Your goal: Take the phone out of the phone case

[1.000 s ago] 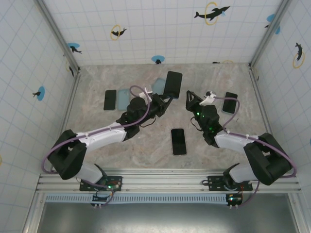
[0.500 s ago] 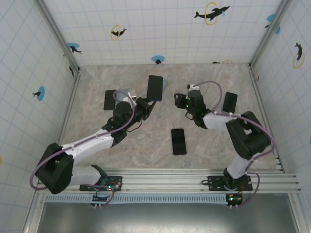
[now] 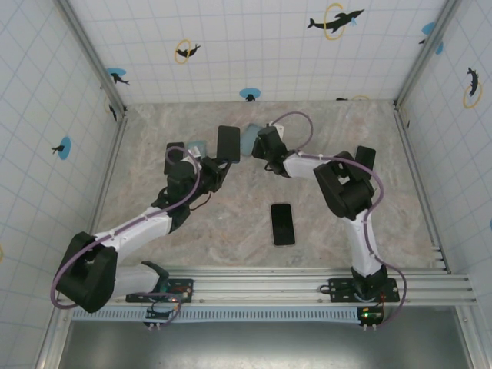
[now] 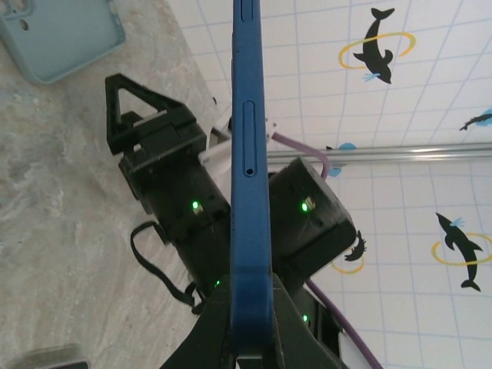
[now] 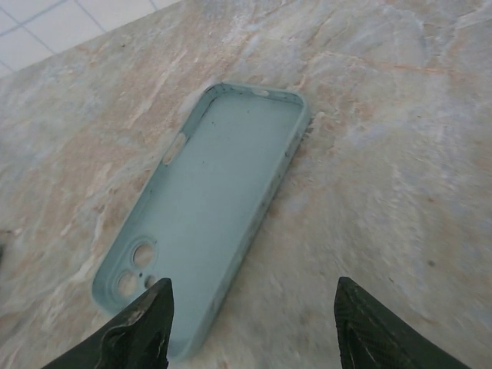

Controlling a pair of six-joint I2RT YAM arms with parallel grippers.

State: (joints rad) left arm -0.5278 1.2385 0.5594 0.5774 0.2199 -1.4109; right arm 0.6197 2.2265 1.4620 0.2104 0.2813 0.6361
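The left gripper [image 4: 250, 311] pinches the blue phone [image 4: 247, 154], holding it nearly flat in the air. The right gripper [image 5: 254, 323] hangs with jaws apart above the empty case [image 5: 215, 207], near the tabletop's [image 5: 384, 154] far edge.

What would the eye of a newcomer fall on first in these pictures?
First, the blue phone, seen edge-on down the middle of the left wrist view and clamped in the left jaws. Next, the empty pale teal case, lying open side up on the marble table, with the right jaws standing open near its camera-hole end.
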